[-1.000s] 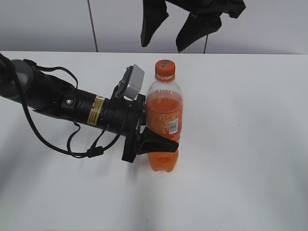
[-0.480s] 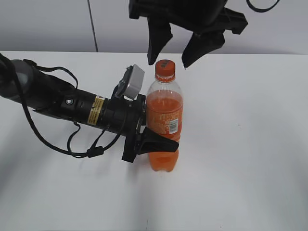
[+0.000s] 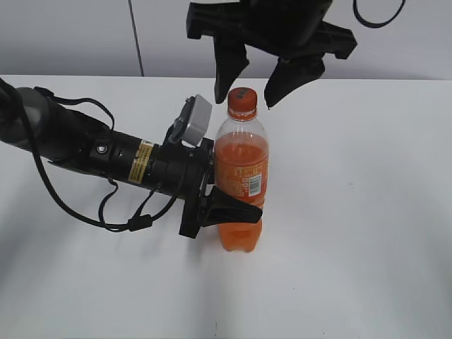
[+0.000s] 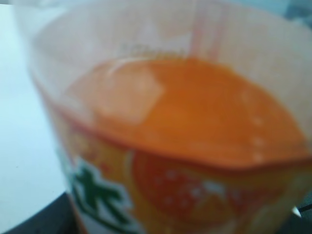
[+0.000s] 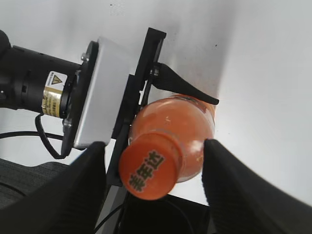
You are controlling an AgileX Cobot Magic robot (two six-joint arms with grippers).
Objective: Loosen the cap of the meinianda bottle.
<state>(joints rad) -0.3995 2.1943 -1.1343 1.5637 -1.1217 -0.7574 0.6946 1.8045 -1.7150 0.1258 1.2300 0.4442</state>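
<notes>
The meinianda bottle (image 3: 240, 159) stands upright on the white table, nearly full of orange drink, and fills the left wrist view (image 4: 170, 146). My left gripper (image 3: 239, 209) comes in from the left and is shut on the bottle's waisted lower body, one black finger (image 5: 185, 88) across its front. The orange cap (image 3: 242, 103) sits on the neck, with dark print on its top (image 5: 150, 168). My right gripper (image 3: 245, 102) hangs over it, open. Its two black fingers stand either side of the cap with gaps, not touching, and the right gripper (image 5: 153, 145) straddles it from above.
The white table (image 3: 353, 212) stretches to the right and front of the bottle. The left arm's black forearm and cables (image 3: 92, 152) lie across the table's left half. A grey wall runs behind.
The right gripper has come down from the top of the view until its open fingers flank the cap. The left gripper and bottle have not moved.
</notes>
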